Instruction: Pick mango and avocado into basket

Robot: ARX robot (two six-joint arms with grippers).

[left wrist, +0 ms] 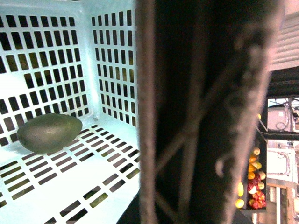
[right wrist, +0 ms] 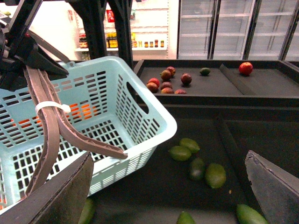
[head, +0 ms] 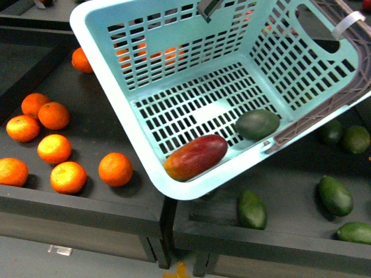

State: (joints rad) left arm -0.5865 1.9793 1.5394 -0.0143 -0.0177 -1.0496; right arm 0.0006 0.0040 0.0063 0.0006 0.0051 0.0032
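The turquoise basket hangs tilted above the black trays. In its low corner lie the red-to-orange mango and a dark green avocado. That avocado also rests on the slotted floor in the left wrist view, where a blurred brown handle fills the middle. My left gripper is shut on the basket's ribbed handles, just above a white zip tie. My right gripper is open and empty, beside the basket and above loose avocados.
Several oranges lie in the left tray. Loose avocados lie in the right tray, with a raised divider between the two. A far tray holds dark red fruits and a red apple.
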